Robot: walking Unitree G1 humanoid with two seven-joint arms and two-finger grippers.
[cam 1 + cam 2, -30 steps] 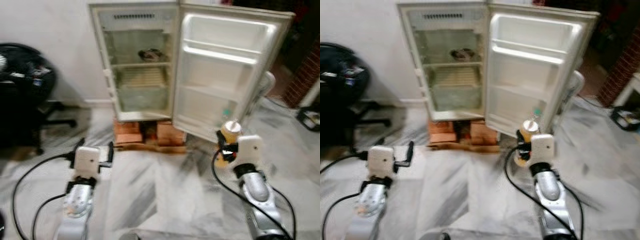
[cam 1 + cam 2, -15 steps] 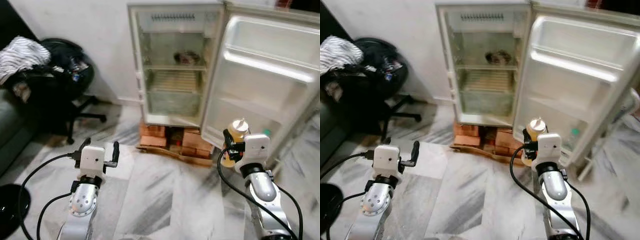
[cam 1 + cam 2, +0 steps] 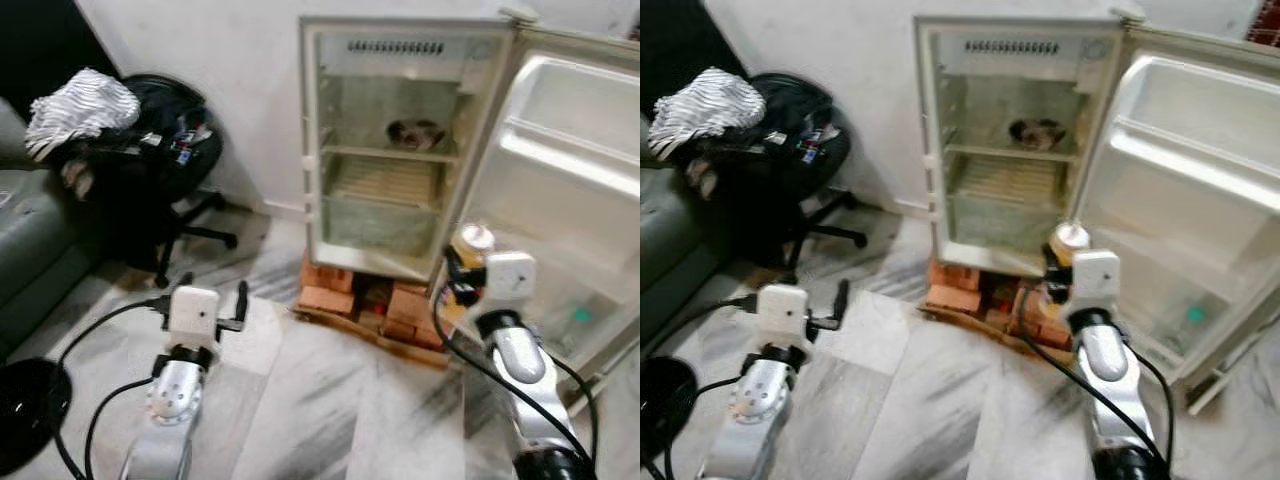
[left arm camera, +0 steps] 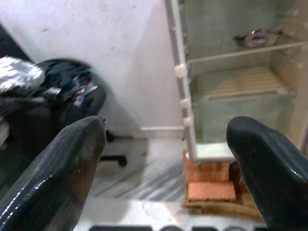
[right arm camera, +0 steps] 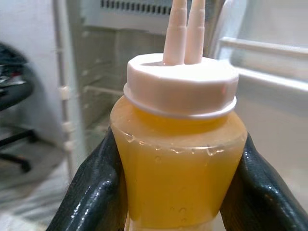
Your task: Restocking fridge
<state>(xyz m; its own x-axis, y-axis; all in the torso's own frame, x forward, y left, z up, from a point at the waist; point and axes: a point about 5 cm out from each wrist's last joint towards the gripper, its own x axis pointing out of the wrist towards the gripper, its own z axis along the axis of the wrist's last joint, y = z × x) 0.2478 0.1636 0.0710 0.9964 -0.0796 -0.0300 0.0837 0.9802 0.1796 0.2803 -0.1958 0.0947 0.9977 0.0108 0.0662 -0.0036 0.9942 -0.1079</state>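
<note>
A small white fridge (image 3: 311,150) stands open on bricks, its door (image 3: 570,190) swung out to the right. A dark dish (image 3: 415,132) lies on its upper shelf; the lower shelves are bare. My right gripper (image 3: 462,278) is shut on a yellow sauce bottle (image 5: 178,159) with a white twin-nozzle cap. It holds the bottle upright in front of the fridge's lower right corner, by the door's hinge side. My left gripper (image 4: 166,127) is open with nothing between its fingers, low over the floor to the left of the fridge.
A black office chair (image 3: 165,160) piled with clothes and a striped cloth (image 3: 80,100) stands left of the fridge, beside a grey sofa (image 3: 25,230). Bricks and a board (image 3: 350,295) lift the fridge off the marble floor. A black round object (image 3: 20,410) lies at the lower left.
The camera has swung left and moved nearer, so the fridge sits further right and the chair and sofa show more. The right gripper still holds the bottle, now closer to the fridge.
</note>
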